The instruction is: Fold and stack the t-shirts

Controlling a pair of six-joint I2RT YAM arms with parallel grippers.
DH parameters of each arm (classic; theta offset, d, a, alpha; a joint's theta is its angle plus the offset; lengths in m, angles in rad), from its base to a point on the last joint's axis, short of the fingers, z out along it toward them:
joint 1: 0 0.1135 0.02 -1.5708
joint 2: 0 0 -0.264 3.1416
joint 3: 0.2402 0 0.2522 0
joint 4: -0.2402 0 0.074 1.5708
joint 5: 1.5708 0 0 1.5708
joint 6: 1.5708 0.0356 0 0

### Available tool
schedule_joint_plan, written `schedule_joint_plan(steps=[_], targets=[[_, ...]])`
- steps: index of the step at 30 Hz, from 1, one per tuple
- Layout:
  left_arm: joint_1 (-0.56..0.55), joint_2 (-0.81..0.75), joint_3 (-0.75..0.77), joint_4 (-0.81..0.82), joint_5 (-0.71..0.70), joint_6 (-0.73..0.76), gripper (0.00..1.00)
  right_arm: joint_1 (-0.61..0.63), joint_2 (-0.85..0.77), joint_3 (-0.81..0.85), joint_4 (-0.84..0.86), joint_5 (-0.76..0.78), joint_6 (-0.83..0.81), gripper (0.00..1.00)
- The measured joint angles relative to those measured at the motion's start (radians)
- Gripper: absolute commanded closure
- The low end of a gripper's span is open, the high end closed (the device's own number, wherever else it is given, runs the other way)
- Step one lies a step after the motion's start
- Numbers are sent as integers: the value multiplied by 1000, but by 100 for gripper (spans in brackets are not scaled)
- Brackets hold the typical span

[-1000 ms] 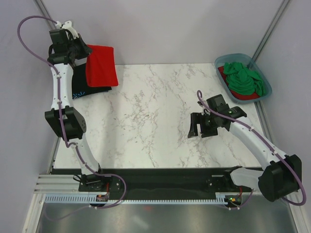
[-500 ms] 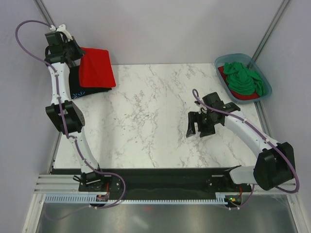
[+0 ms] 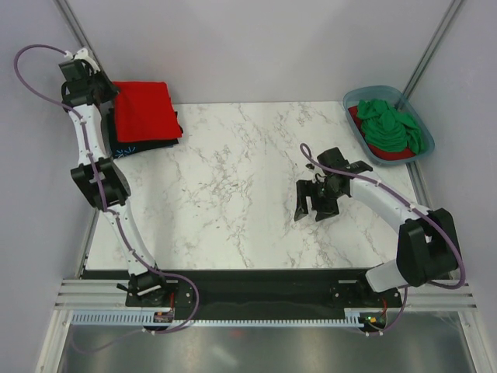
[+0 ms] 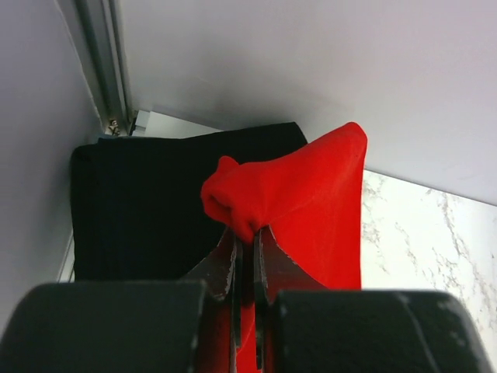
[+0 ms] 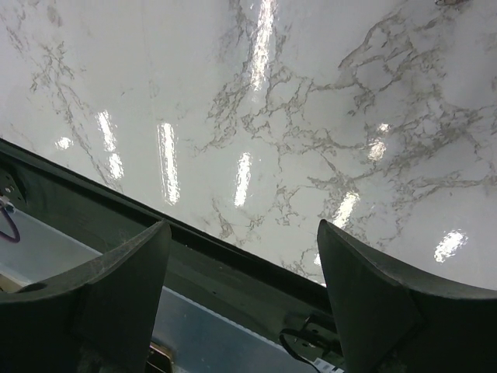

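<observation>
Left hand (image 4: pixel 245 252) pressed together, pinching a bunched corner of the folded bright red cloth t-shirt (image 3: pixel 144 109). The shirt lies just ahead of that hand, on top of the folded black t-shirt (image 4: pixel 132 194) at the far corner of the white marble counter (image 3: pixel 233 155). Step: stacking shirt 2 on shirt 1, looks nearly set down. Next move probably calls for letting go and backing off without dragging the corner. Right hand (image 5: pixel 245 272) spread, empty, over bare counter. Crumpled green t-shirt (image 3: pixel 392 124) and another red t-shirt (image 3: pixel 397 155) sit in the blue-grey plastic tub (image 3: pixel 349 101), well beyond the right hand; 2 left to fold.
</observation>
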Motion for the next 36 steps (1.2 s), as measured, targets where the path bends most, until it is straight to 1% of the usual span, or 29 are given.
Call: schedule_joint_plan(steps=[7,9,10,11,13,14,15,16,20,25,31,36], targets=[[18,76,19,39,-15,0,93,1,63,8,5,0,-7,16],[21,95,19,54,-26,0,79,5,79,11,10,0,-7,16],[23,103,19,56,-40,1,65,5,87,11,14,0,-7,16],[24,109,19,58,-63,2,44,7,93,11,17,-1,-7,16],[27,113,19,52,-126,5,32,12,99,11,21,-1,-7,16],[28,113,19,51,-167,5,9,14,100,11,22,-1,-7,16],[28,113,19,51,-202,10,2,15,100,11,24,-1,-7,16],[30,112,18,52,-241,6,0,18,100,11,24,-1,-7,16],[22,84,-26,43,-344,2,0,27,97,11,27,-4,-6,16],[-16,-37,-150,24,-417,-5,0,39,32,11,27,-3,4,16],[-117,-281,-336,25,-437,-38,2,52,-98,-4,31,0,29,16],[-258,-543,-566,32,-417,-77,2,66,-174,-30,34,10,57,16]])
